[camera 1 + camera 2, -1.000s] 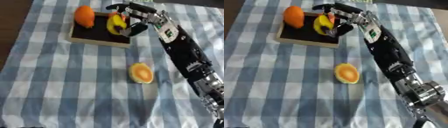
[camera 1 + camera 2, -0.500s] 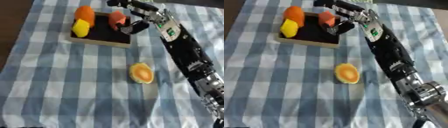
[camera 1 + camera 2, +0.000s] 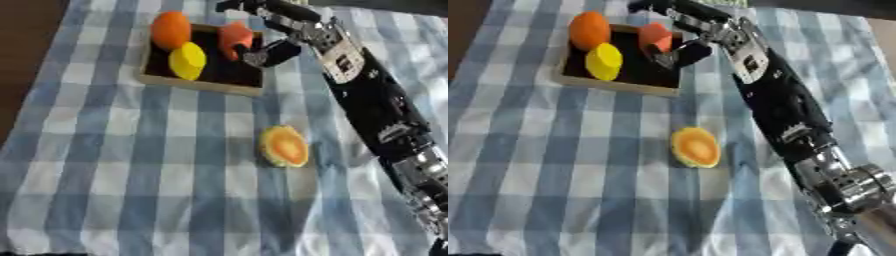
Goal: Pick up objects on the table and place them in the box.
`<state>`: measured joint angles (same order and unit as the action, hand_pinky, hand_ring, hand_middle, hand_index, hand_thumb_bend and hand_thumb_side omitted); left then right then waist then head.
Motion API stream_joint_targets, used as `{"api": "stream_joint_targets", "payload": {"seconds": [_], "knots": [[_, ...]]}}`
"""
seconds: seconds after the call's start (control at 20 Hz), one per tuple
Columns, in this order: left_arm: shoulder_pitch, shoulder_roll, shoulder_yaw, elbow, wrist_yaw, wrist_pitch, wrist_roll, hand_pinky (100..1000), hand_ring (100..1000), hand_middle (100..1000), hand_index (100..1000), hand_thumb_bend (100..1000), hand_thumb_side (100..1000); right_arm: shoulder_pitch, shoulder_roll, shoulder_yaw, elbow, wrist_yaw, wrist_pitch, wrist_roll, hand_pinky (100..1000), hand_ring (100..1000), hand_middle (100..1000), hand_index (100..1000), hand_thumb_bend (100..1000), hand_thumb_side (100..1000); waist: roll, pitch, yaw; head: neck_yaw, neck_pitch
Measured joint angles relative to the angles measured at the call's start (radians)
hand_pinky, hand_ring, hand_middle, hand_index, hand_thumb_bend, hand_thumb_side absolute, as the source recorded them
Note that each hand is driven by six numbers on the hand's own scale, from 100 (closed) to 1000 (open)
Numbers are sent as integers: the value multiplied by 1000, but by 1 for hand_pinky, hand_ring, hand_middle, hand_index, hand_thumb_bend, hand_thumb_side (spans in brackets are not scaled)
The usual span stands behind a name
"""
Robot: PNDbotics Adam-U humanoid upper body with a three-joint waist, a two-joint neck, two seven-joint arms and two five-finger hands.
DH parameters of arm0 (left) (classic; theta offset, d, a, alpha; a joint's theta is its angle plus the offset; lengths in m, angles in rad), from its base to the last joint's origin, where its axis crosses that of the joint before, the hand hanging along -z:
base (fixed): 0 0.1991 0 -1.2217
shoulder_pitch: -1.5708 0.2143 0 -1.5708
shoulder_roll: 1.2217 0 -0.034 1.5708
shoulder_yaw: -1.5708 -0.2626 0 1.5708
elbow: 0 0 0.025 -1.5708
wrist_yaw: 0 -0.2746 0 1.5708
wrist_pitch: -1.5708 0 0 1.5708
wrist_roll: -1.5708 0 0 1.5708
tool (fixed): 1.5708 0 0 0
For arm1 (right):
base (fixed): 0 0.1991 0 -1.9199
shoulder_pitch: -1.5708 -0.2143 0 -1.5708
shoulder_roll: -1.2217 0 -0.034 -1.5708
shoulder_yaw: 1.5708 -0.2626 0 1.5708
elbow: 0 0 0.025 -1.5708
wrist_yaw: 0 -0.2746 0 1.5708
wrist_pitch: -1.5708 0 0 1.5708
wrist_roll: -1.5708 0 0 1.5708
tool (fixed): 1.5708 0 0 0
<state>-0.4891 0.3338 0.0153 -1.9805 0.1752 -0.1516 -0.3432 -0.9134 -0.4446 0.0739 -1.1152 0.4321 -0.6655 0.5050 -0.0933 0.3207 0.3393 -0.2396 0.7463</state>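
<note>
The right arm (image 3: 367,95) stretches from the lower right corner diagonally up and across the counter, black with silver joints near the bottom edge, reaching to the far side where the box (image 3: 203,84) sits. The right hand (image 3: 262,30) hangs over the box's right end, wrist bent so the fingers (image 3: 234,6) spread out toward the far left while the thumb (image 3: 267,54) curls down over the dark floor of the box. The fingers look fairly wide and relaxed; a reddish-orange object (image 3: 234,39) lies just under and beside them at the box's far right corner, and it is hard to tell whether any finger touches it.

The box is a shallow wooden tray with a dark inside, set on a blue-and-white checked cloth (image 3: 114,175) that covers the counter. Inside it, an orange (image 3: 171,29) rests at the far left corner and a yellow flat-topped block (image 3: 187,60) lies just beside it, nearer the middle.

Out on the cloth, well apart from the box and close to the arm's forearm, lies a halved orange fruit (image 3: 283,146) with its cut face up.
</note>
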Motion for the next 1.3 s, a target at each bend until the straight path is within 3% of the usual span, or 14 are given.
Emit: {"api": "stream_joint_targets", "payload": {"seconds": [0.1,0.25,0.45,0.7,1.1,1.3], "knots": [[1,0,0,0,0,-1,3,682,786,735,829,100,643,13,-28,4,-51,-59,5,5,1000,1000,630,995,100,276,0,-1,-7,5,1],[6,1,1,0,-2,-2,8,682,787,736,830,100,645,49,-89,4,-142,-152,13,13,996,1000,582,980,100,281,0,-1,-23,16,2],[13,3,6,0,-10,-3,15,681,787,737,830,100,647,128,-186,-3,-290,-254,23,23,984,1000,610,977,100,249,0,-1,-47,31,5],[15,11,8,0,-19,-7,24,681,788,737,830,100,652,262,-288,-2,-485,-316,27,27,971,1000,678,974,100,209,0,-1,-68,47,10],[16,20,18,0,-28,-19,51,681,789,738,830,100,660,462,-351,1,-754,-293,16,16,955,1000,775,970,100,198,2,-1,-96,57,10],[22,28,19,0,-31,-22,55,679,789,737,829,100,660,512,-352,21,-844,-230,1,1,957,1000,816,966,100,200,7,-1,-105,59,10]]}}
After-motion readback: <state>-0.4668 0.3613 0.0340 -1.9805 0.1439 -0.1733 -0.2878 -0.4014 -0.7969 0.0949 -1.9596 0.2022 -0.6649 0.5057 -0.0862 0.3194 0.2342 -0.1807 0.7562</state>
